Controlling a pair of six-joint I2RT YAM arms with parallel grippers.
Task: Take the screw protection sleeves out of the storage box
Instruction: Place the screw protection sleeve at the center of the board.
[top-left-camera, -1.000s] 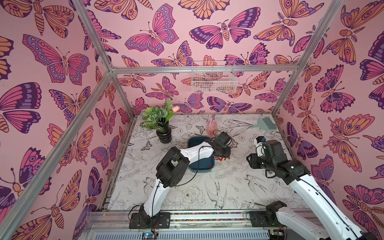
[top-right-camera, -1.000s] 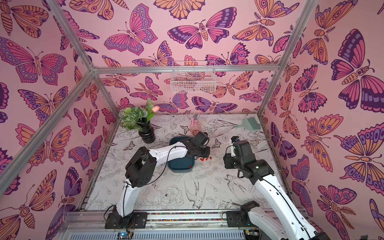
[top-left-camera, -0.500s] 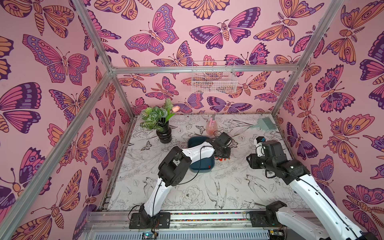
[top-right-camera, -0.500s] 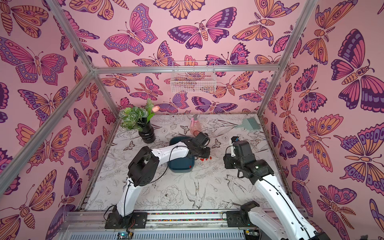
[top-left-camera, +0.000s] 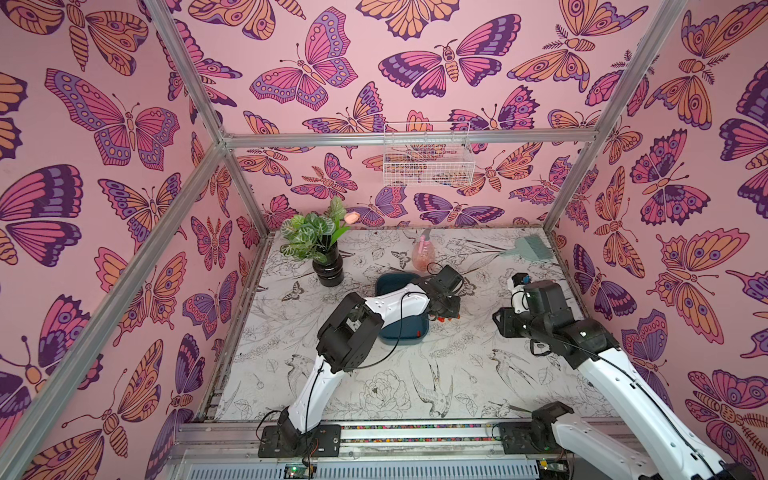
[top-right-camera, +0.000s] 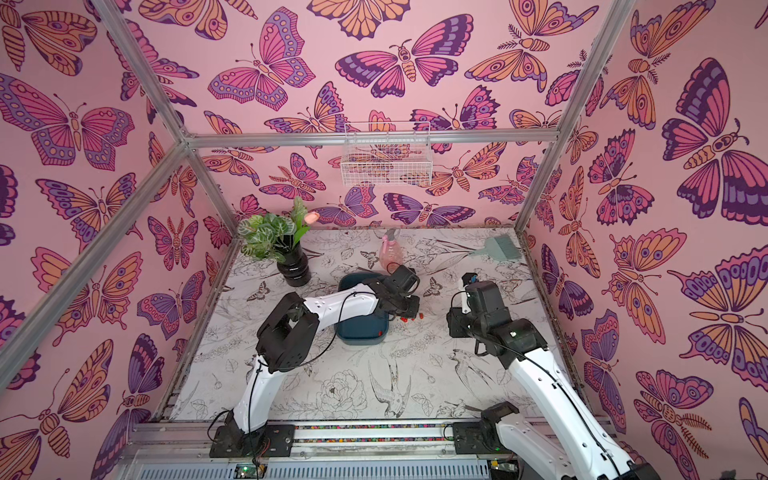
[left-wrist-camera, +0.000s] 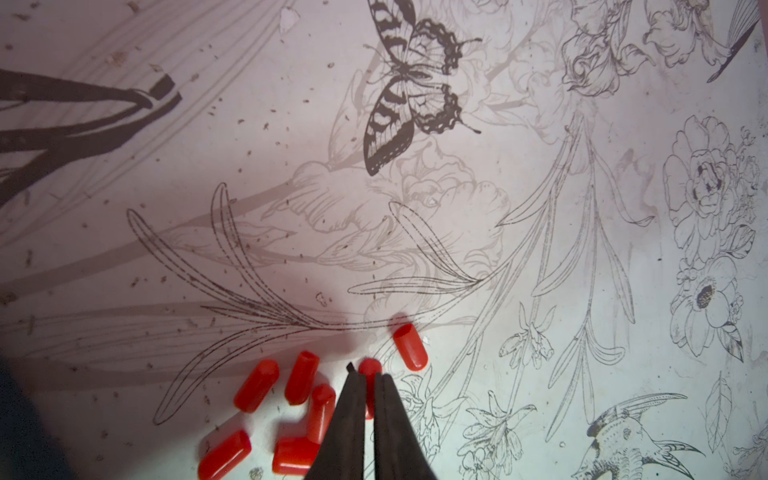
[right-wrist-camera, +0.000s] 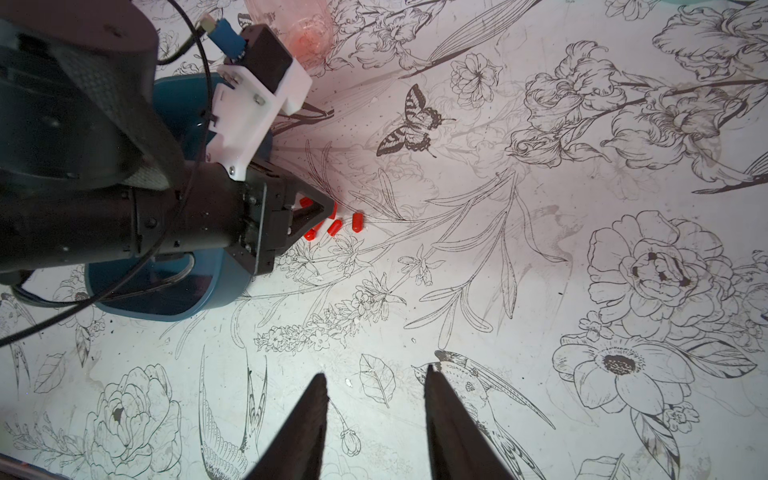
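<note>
Several red screw protection sleeves (left-wrist-camera: 301, 376) lie on the printed table just right of the dark teal storage box (top-left-camera: 405, 330), in both top views (top-right-camera: 409, 319). My left gripper (left-wrist-camera: 368, 374) hangs low over that cluster, shut with no sleeve pinched between its dark fingers. One sleeve (top-left-camera: 417, 333) still lies inside the box near its right rim. The left arm hides much of the box. My right gripper (right-wrist-camera: 375, 372) is open and empty, well to the right of the sleeves (right-wrist-camera: 356, 220) and above bare table.
A plant in a black vase (top-left-camera: 328, 266) stands at the back left. A pink spray bottle (top-left-camera: 422, 253) is behind the box, and a teal brush (top-left-camera: 528, 247) lies at the back right. A white wire basket (top-left-camera: 428, 160) hangs on the back wall.
The left arm's elbow has shifted slightly while its gripper stays shut over the sleeves beside the box. The right arm has not moved.
</note>
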